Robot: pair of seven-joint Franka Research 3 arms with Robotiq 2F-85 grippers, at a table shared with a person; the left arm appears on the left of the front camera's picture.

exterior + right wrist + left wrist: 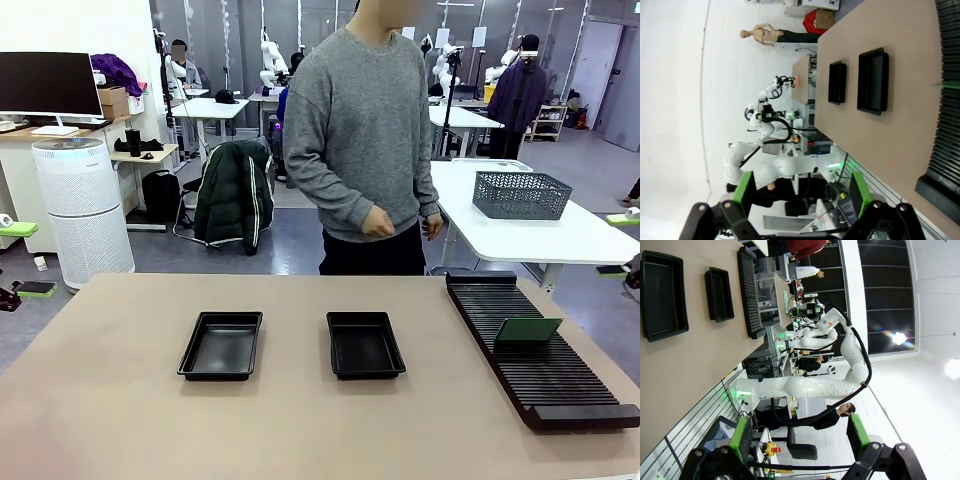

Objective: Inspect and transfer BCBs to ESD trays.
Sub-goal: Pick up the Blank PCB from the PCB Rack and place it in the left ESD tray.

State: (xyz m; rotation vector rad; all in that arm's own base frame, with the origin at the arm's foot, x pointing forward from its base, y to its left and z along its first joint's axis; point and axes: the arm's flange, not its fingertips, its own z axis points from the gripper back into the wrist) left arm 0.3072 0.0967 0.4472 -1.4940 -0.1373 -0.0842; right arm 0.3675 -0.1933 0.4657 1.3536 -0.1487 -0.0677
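1. Two grippers, each with its fingers spread wide and touching nothing: the left gripper (800, 436) and the right gripper (801, 192), green pads bare
2. Two shallow black plastic trays with rounded corners, the left tray (221, 345) and the right tray (365, 344), lie side by side on the matte tan table (300, 430)
3. One thin green circuit board (528, 330) stands on edge in the long ribbed black rack (560, 385) to the right
4. A person (355, 130) in a grey knit sweater stands at the far edge
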